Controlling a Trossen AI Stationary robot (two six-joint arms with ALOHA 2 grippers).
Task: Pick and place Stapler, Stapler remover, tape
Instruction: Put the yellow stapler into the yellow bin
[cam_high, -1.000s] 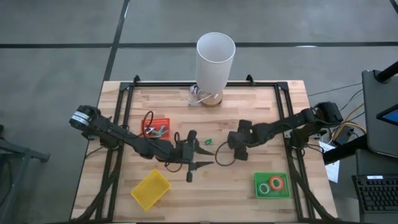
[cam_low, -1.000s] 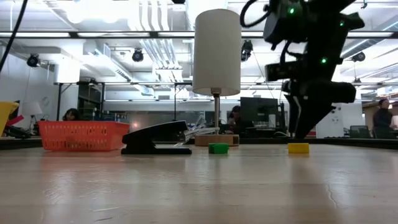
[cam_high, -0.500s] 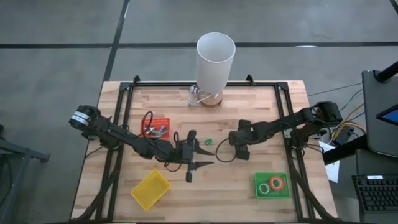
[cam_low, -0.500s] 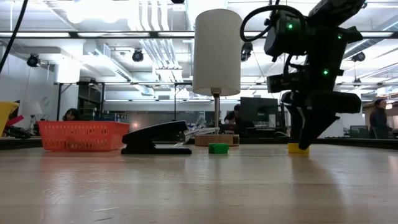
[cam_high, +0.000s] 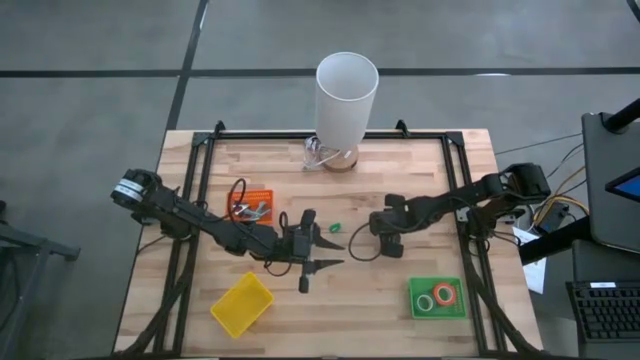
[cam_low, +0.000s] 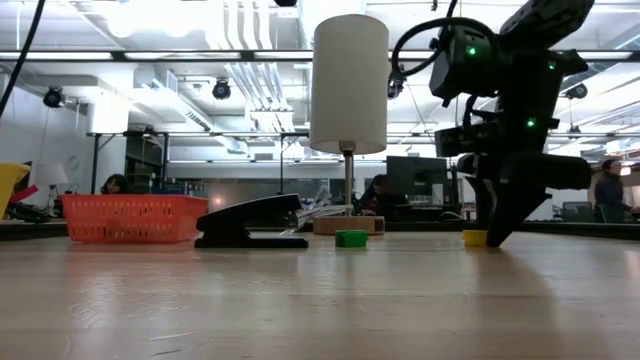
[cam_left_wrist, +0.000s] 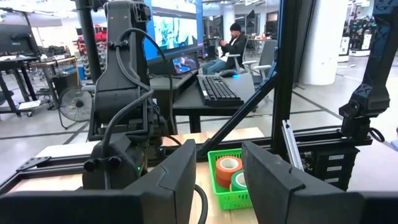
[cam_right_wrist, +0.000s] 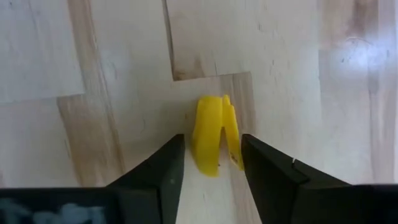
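Two arms share our table, and the right gripper (cam_right_wrist: 211, 177) is the one at work: it points down at the yellow stapler remover (cam_right_wrist: 213, 142), which lies on the wood between the fingers, with a gap on each side, so nothing is clamped yet. We judge the risk to lie right here: a stapler remover can shift or turn if one finger (cam_right_wrist: 155, 171) touches first, and it may squirt out rather than seat. The left gripper (cam_left_wrist: 217, 174) waits near the table's middle, jaws apart and empty, just by the stapler (cam_low: 250, 222), which lies flat on the wood. A green stapler remover (cam_low: 351, 238) sits loose nearby. The green tray (cam_high: 414, 306) already holds tape rings (cam_high: 445, 295), the red tray (cam_high: 263, 192) holds grey metal claws, and the yellow tray (cam_high: 241, 304) looks empty. We can read no brand, label or writing anywhere
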